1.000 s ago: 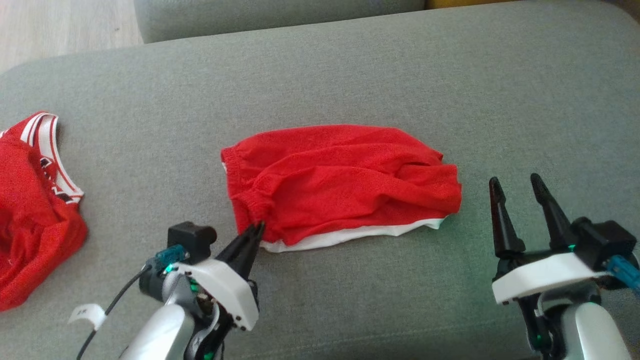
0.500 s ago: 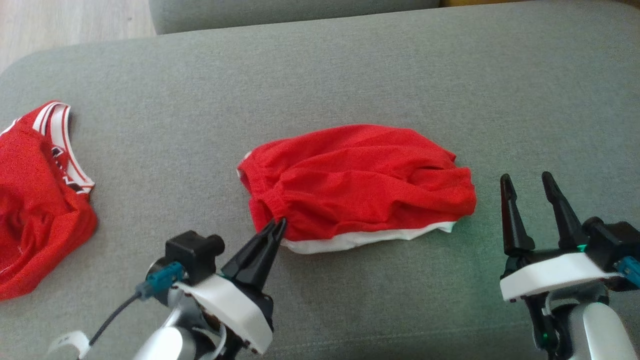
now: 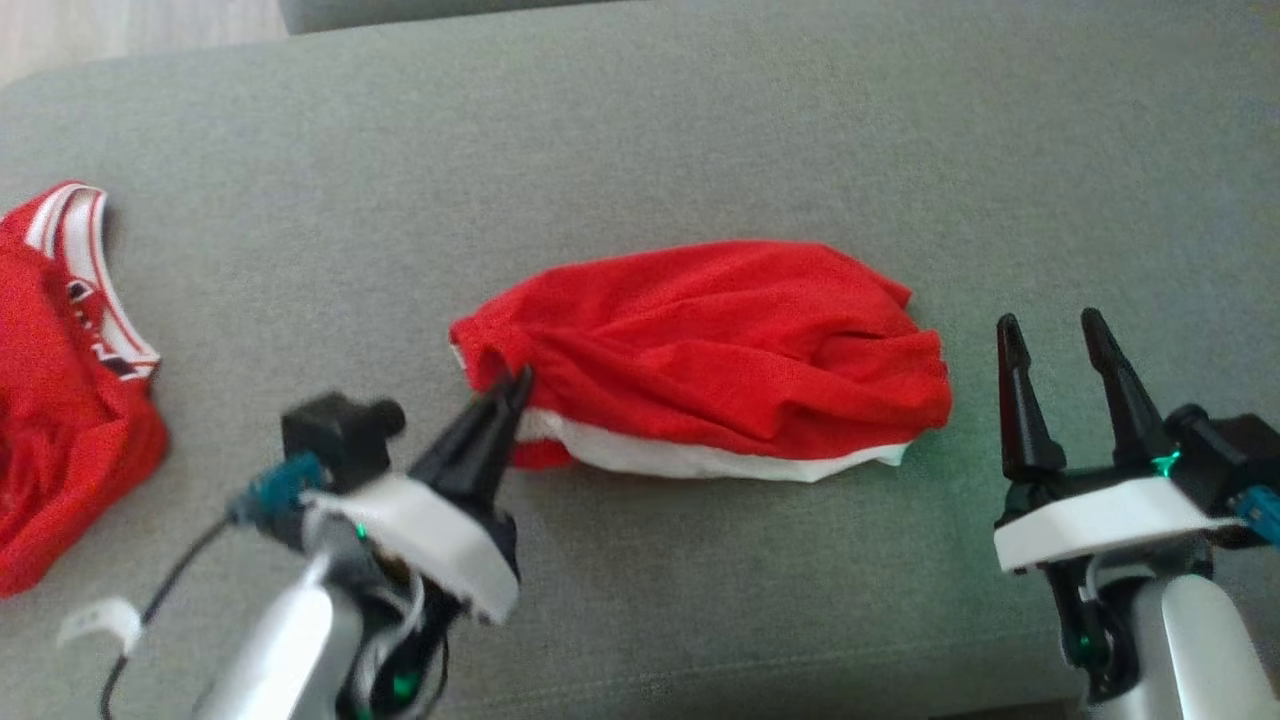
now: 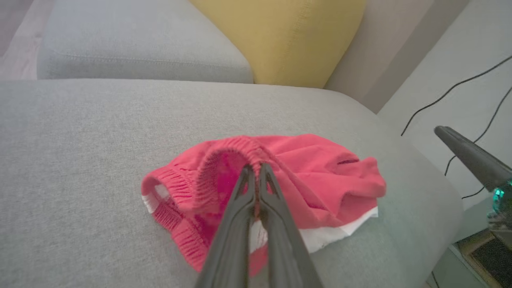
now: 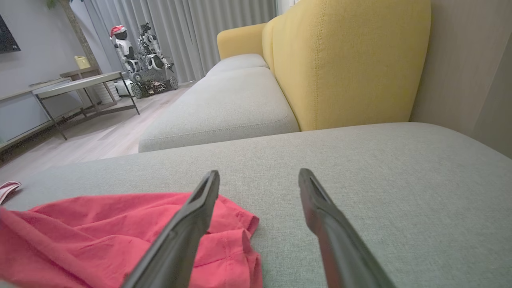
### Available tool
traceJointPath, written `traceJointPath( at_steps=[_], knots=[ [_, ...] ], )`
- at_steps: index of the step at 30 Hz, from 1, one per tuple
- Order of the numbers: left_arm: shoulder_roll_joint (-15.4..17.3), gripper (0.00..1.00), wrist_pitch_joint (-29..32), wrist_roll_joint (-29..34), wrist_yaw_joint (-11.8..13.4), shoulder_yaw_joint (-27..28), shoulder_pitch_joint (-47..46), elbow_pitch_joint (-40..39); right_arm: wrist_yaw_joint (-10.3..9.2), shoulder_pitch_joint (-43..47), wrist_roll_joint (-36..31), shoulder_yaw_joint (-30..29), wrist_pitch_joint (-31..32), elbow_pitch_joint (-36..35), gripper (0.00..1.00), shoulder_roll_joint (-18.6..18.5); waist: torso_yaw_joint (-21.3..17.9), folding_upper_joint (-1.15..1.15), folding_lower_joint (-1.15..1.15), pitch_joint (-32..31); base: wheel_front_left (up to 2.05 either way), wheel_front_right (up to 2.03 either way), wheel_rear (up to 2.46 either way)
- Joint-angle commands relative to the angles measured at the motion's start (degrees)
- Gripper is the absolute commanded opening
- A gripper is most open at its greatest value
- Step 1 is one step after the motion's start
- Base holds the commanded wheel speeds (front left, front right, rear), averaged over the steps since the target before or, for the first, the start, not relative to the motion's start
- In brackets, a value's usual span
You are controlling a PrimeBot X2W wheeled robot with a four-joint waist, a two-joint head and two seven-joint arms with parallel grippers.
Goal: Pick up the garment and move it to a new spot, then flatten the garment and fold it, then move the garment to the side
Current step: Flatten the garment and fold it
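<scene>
Partly folded under on red garment (image 3: 720, 340), white side stripe.

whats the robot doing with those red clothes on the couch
The left gripper has its jaws shut on the elastic waistband of the red shorts, which lie crumpled on the grey sofa cushion. The right gripper hovers beside the shorts' other end, jaws open, holding nothing. A second red garment lies off to the robot's left.

Grey sofa cushions (image 5: 224, 104) are stretching along a yellow backrest (image 5: 344, 64); grey curtains (image 5: 192, 28) are hanging beyond the floor (image 5: 92, 140) (pale wood) and a metal-legged table (image 5: 80, 82).
</scene>
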Motion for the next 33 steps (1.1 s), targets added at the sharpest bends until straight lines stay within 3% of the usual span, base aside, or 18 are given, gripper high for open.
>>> traceJointPath(
  at_steps=[1,11,21,22,23,28,33],
  knots=[
    [-0.02,0.00,-0.76,-0.59,-0.12,2.81,-4.10,-0.66,-0.04,-2.01,0.32,1.54,-0.52,-1.91,1.00,-0.25,-0.69,0.00,0.00,0.84,0.00,0.00,0.00],
    [-2.12,0.00,-5.06,-1.92,-2.87,6.32,-20.71,25.35,-0.04,-4.69,0.72,2.65,-1.19,-0.92,1.00,-0.25,-3.49,0.00,0.00,4.48,0.00,0.00,0.00],
    [-0.30,0.00,-9.24,0.27,-4.74,5.49,-24.31,39.23,-0.04,-4.58,1.05,2.01,-1.65,-0.56,1.00,-0.25,-3.73,0.00,0.00,5.20,0.00,0.00,0.00],
    [-0.57,0.30,-9.86,0.16,-4.72,5.49,-24.05,39.86,-0.04,-4.58,1.12,1.93,-1.68,-0.48,1.00,-0.25,-3.59,0.00,0.00,5.11,0.00,0.00,0.00],
    [-0.81,1.00,-10.54,0.13,-4.62,5.48,-23.76,40.37,-0.04,-4.59,1.19,1.87,-1.68,-0.42,1.00,-0.25,-3.45,0.00,0.00,5.00,0.00,0.00,0.00],
    [-2.05,1.00,-13.89,0.38,-4.14,4.90,-21.75,40.41,-0.04,-4.50,1.08,1.55,-1.59,-0.33,1.00,-0.25,-2.53,0.00,0.00,4.10,0.00,0.00,0.00],
    [-2.60,1.00,-16.70,0.90,-2.01,4.90,-18.63,37.24,-0.04,-4.12,0.64,1.37,-1.26,-0.54,1.00,-0.25,-1.63,0.00,0.00,2.92,0.00,0.00,0.00]
  ],
)
